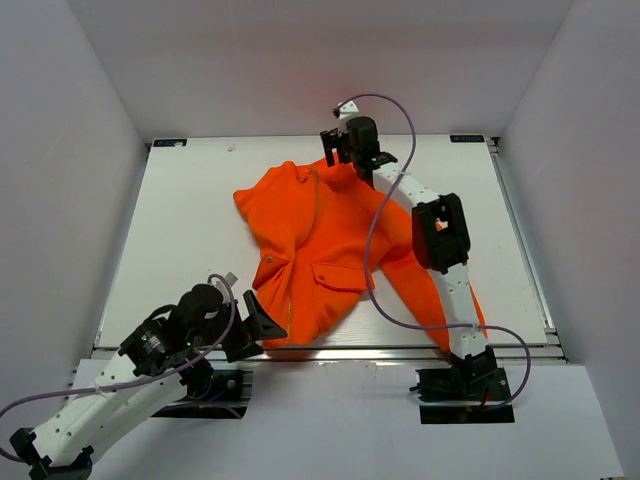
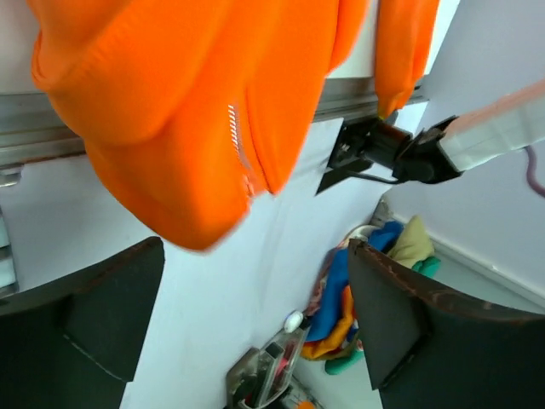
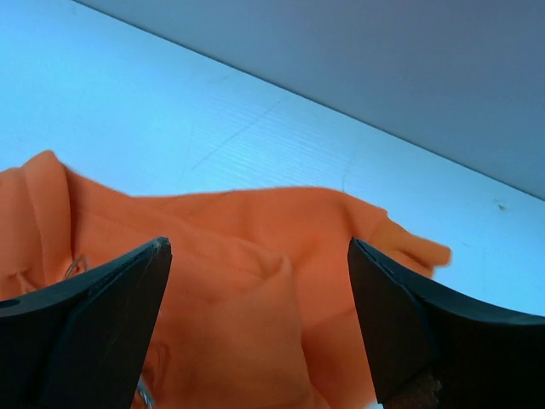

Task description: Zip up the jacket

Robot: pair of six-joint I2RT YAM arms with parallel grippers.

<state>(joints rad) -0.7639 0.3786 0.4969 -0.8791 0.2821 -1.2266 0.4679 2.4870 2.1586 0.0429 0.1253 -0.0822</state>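
The orange jacket (image 1: 300,235) lies crumpled across the middle of the white table (image 1: 180,230), its flap pocket (image 1: 337,273) facing up. One sleeve runs toward the near right and the hem (image 2: 170,196) droops over the front edge. A short run of zipper teeth (image 2: 238,136) shows near that hem. My left gripper (image 1: 262,322) hangs open just off the hem, with nothing between its fingers (image 2: 85,324). My right gripper (image 1: 341,146) is open above the jacket's far edge (image 3: 255,256), its fingers (image 3: 417,324) apart over the fabric and holding nothing.
The right arm (image 1: 440,235) stretches over the jacket's right side, its base (image 2: 383,153) bolted at the front edge. A metal rail (image 1: 400,350) lines that edge. Below the table sits a heap of coloured cloths (image 2: 383,273). White walls enclose three sides.
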